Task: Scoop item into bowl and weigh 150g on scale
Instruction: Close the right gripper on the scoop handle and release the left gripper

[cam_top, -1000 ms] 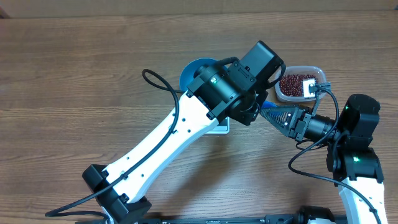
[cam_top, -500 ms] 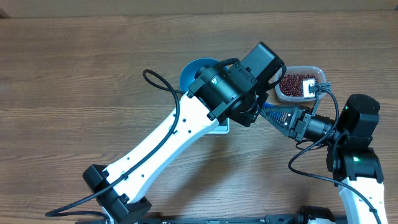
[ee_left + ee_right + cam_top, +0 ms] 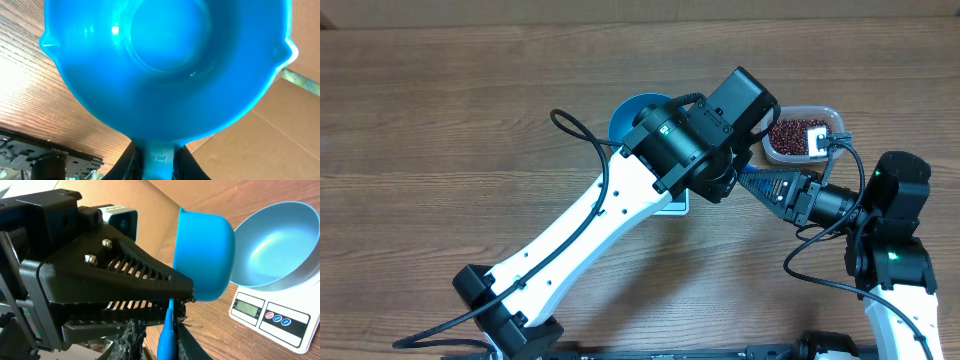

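A bright blue scoop (image 3: 165, 60) fills the left wrist view, empty, and my left gripper (image 3: 157, 161) is shut on its handle. The right wrist view shows the scoop (image 3: 205, 255) tipped on its side, its handle (image 3: 167, 332) running down between the fingers of my right gripper (image 3: 156, 324). The handle lies against the right finger, with a gap to the left one. The empty teal-blue bowl (image 3: 280, 245) sits on the white scale (image 3: 270, 315). Overhead, both grippers meet right of the bowl (image 3: 630, 115). Red-brown beans (image 3: 788, 135) lie in a clear tub.
The clear tub (image 3: 830, 120) stands right of the bowl, just beyond my right gripper (image 3: 752, 183). The left arm (image 3: 590, 220) crosses the table diagonally and hides most of the scale (image 3: 675, 207). Brown cardboard (image 3: 280, 135) borders the table.
My right gripper's jaws have narrowed around the scoop handle. Both arms and the scoop stay almost where they were.
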Controlling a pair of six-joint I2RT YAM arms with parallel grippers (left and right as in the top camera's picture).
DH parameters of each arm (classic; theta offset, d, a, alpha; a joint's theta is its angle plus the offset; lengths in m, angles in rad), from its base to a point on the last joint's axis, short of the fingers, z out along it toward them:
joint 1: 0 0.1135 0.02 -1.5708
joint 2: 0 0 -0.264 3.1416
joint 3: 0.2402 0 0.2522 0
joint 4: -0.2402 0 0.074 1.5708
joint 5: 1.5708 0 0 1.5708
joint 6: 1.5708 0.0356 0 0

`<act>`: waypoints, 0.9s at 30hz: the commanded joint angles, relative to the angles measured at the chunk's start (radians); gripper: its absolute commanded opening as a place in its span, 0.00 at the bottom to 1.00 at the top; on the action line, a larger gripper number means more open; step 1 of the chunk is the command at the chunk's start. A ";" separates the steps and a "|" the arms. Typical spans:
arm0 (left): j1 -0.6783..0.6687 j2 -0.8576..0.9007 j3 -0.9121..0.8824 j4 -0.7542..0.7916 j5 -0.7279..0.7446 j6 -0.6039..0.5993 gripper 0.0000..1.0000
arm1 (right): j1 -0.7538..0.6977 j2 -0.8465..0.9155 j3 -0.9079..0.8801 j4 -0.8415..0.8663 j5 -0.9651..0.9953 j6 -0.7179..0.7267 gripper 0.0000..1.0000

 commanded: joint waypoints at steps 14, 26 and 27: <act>-0.022 0.019 0.015 0.001 -0.046 0.053 0.04 | 0.000 -0.011 0.019 0.011 0.017 0.029 0.20; -0.022 0.019 0.015 0.013 -0.046 0.049 0.04 | 0.000 -0.011 0.019 0.011 0.017 0.029 0.17; -0.022 0.019 0.015 0.014 -0.046 0.049 0.04 | 0.000 -0.011 0.019 0.011 0.019 0.029 0.17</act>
